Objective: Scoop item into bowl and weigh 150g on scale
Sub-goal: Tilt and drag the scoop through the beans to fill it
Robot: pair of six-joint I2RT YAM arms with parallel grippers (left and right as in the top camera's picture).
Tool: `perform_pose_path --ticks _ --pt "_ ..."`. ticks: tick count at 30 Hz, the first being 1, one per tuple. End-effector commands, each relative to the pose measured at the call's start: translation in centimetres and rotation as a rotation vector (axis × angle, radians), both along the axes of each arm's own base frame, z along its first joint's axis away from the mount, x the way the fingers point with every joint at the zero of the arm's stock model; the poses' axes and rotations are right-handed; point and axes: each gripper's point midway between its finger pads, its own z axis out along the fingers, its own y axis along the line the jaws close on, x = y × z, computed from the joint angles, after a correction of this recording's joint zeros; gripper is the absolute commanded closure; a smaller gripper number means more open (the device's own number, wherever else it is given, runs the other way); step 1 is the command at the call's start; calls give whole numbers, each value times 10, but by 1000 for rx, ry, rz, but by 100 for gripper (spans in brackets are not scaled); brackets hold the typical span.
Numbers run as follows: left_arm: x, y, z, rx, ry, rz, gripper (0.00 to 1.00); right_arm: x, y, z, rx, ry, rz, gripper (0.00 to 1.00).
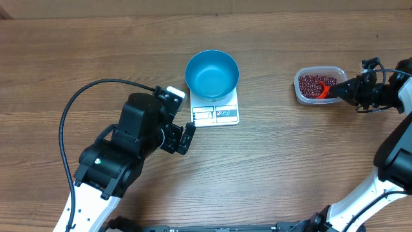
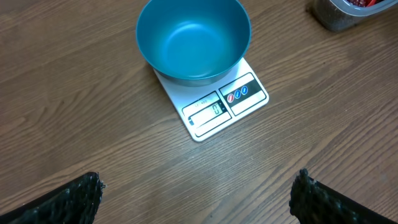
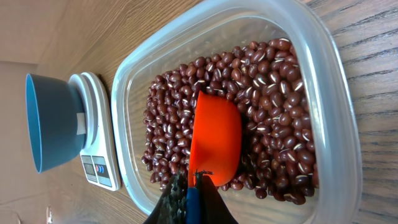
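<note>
The right fingers, at the bottom edge of their wrist view, are clamped shut on the blue handle of an orange scoop. Its cup lies among the beans in the clear container, with none seen on it. This looks like the first scooping. The next move calls for digging under, lifting level and carrying to the blue bowl, which is empty on the scale at upper centre of the overhead view. The left fingers are spread wide and hold nothing. The handle is mostly hidden, and the scale's readout is too small to read.
</note>
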Motion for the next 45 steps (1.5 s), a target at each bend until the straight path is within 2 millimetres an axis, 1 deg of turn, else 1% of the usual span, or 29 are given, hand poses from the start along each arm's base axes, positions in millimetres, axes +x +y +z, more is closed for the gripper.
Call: perform_pose_path --ticks 1,7,15,28,37,45 --pt "-2 0 2 -5 -10 2 1 -5 5 -6 45 9 6 96" --pt "-2 0 2 -5 -10 2 0 -4 4 1 82 -26 5 96" --pt "-2 0 2 -5 -10 2 0 -6 -6 5 107 -42 -27 96" --pt "-2 0 2 -5 -10 2 1 -6 -6 9 131 -53 -30 96" --pt "-2 0 2 -5 -10 2 0 -5 -1 17 175 -91 -16 96" --pt "-2 0 2 -5 -10 2 0 -6 -8 21 198 -109 -37 96"
